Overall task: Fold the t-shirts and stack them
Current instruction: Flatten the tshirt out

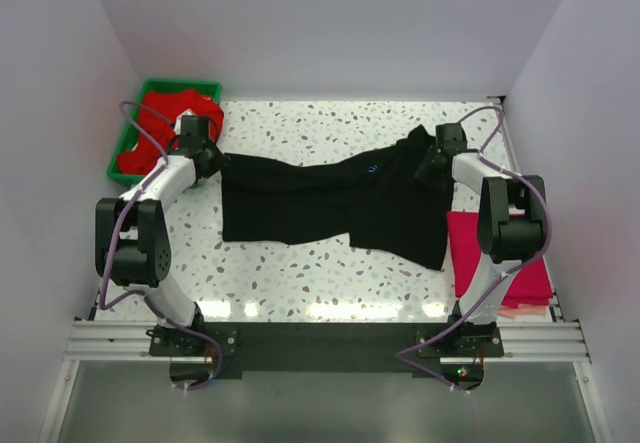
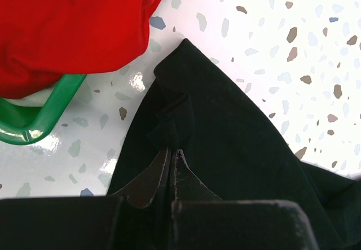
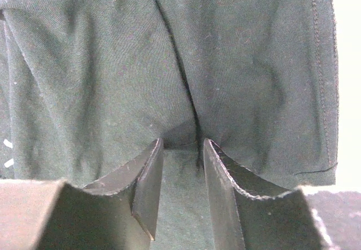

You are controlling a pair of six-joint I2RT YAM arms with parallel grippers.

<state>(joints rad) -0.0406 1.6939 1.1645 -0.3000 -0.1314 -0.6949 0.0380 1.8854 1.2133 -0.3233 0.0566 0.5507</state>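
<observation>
A black t-shirt (image 1: pixel 320 203) lies stretched across the middle of the table between my two grippers. My left gripper (image 1: pixel 205 153) is shut on its left corner, and in the left wrist view the jaws (image 2: pixel 172 151) meet on the black cloth (image 2: pixel 237 148). My right gripper (image 1: pixel 432 158) is closing on the shirt's right end. In the right wrist view the jaws (image 3: pixel 181 143) stand a little apart over creased black cloth (image 3: pixel 113 64). Red t-shirts (image 1: pixel 165 113) are heaped in the tray. A folded magenta t-shirt (image 1: pixel 480 253) lies beside the right arm.
The green tray (image 1: pixel 180 85) stands at the back left corner, close to my left gripper; its rim (image 2: pixel 51 112) and the red cloth (image 2: pixel 67 24) show in the left wrist view. White walls close in the speckled table on three sides.
</observation>
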